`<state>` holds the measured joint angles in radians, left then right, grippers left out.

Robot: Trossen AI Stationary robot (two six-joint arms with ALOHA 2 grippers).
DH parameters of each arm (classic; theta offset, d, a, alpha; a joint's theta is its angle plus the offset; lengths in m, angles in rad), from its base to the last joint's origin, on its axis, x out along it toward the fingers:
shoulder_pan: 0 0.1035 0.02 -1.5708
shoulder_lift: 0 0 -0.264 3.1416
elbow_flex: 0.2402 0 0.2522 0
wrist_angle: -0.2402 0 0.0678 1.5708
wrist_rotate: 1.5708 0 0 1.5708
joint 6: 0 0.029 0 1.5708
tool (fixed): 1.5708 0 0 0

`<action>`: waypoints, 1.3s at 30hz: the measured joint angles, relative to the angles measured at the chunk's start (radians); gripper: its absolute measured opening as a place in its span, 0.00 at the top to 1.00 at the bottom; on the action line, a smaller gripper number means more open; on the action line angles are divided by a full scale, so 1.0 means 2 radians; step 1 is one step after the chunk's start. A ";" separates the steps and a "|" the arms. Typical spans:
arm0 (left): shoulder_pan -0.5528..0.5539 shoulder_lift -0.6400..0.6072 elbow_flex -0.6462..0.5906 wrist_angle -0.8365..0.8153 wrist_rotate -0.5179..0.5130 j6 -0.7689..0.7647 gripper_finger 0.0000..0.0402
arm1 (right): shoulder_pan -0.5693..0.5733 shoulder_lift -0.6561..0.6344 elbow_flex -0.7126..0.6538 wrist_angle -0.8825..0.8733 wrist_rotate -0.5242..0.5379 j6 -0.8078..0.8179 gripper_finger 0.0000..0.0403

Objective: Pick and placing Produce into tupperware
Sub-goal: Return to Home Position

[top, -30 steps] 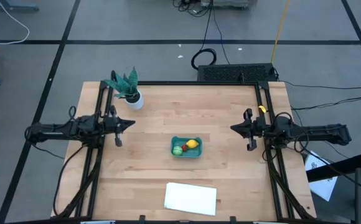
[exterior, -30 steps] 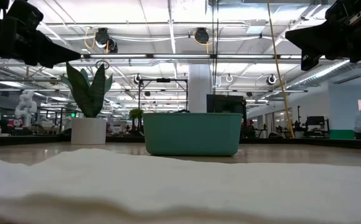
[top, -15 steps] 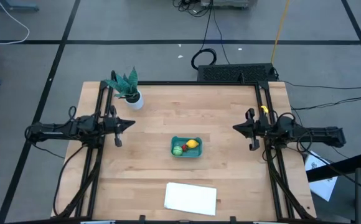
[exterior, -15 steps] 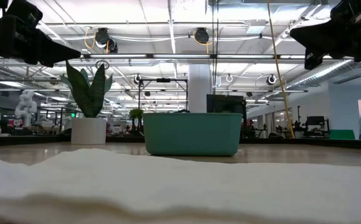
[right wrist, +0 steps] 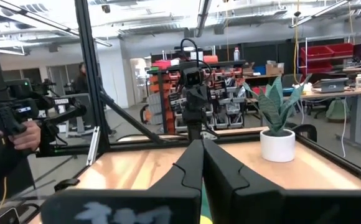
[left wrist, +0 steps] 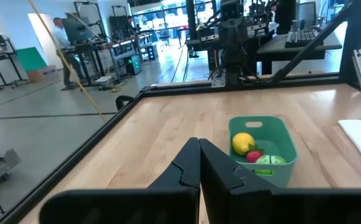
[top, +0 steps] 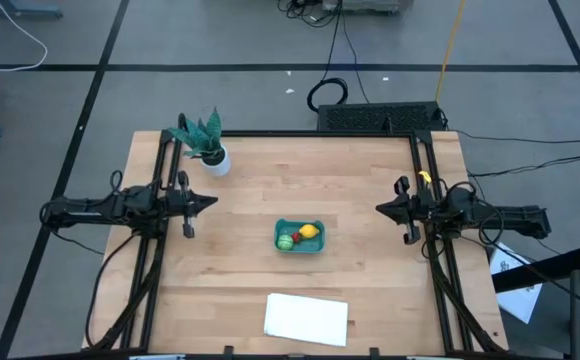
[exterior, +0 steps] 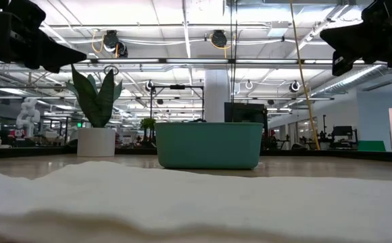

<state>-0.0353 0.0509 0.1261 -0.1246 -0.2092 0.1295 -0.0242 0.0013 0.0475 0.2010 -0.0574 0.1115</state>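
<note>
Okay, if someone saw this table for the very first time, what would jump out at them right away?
The teal tupperware at the middle of the table draws the eye, with the lemon, a red piece and a light-green piece inside. The left gripper and right gripper hang shut over the table's two sides, apart from it. A potted plant stands at the far left corner, a white sheet at the near edge.
</note>
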 joint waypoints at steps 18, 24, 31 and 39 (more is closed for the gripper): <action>0.000 0.000 0.000 -0.011 0.000 -0.001 1.00 | 0.000 0.000 0.000 0.001 0.000 0.000 1.00; 0.000 0.000 0.000 -0.013 0.000 -0.002 1.00 | 0.000 0.000 0.000 -0.003 0.000 0.000 1.00; 0.000 0.000 0.000 -0.030 0.000 -0.002 1.00 | 0.000 0.000 0.000 -0.004 -0.001 0.000 1.00; 0.000 0.000 0.000 -0.026 -0.003 -0.004 0.97 | 0.000 0.001 0.000 -0.006 -0.001 0.001 1.00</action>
<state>-0.0353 0.0509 0.1261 -0.1768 -0.2146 0.1223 -0.0242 0.0025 0.0475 0.1896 -0.0586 0.1127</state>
